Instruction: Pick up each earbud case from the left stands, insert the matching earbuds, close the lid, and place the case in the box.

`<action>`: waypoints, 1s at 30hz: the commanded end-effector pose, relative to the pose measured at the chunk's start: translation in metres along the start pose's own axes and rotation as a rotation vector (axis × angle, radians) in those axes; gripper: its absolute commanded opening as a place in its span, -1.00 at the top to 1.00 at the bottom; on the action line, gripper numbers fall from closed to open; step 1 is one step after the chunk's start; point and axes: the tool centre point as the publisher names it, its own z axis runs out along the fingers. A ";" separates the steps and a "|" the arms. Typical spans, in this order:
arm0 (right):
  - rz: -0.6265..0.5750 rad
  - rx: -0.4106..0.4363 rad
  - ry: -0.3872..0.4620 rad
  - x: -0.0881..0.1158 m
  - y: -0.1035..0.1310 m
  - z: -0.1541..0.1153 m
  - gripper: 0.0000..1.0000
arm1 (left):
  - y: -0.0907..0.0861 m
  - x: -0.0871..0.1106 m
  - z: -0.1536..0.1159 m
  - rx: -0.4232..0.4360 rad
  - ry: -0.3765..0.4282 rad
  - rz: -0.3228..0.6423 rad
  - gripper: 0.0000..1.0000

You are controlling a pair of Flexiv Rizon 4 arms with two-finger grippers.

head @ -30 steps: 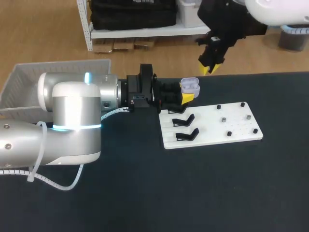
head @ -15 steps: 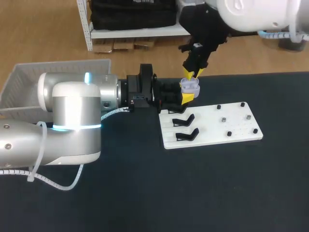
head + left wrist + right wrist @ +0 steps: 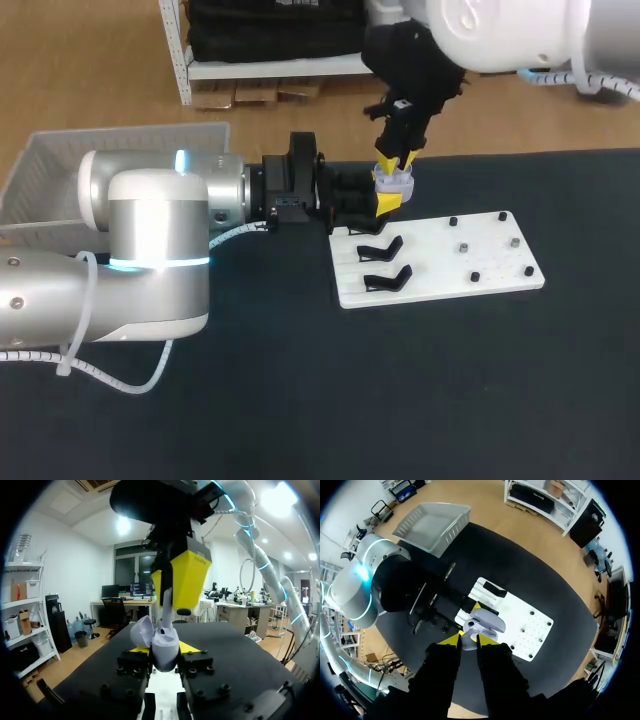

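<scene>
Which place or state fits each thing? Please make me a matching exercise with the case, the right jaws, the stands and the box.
1. case
2. right jaws
3. stands
4. box

a. grey, at far left
b. black, on the white board
c. lid open, in the left jaws
d. over the case

Pairs: 1-c, 2-d, 3-b, 4-a.

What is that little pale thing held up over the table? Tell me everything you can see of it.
It is an earbud case: small, rounded, pale lilac-white, glossy like plastic. Its hinged lid stands flipped open to one side. The left pincer grips its body from two sides, near the white stand board. The right pincer hangs directly over its open mouth, touching or nearly so.
</scene>
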 end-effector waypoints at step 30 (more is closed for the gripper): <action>0.003 0.006 -0.010 -0.007 0.001 0.014 1.00 | -0.001 0.002 0.001 -0.008 -0.009 0.005 1.00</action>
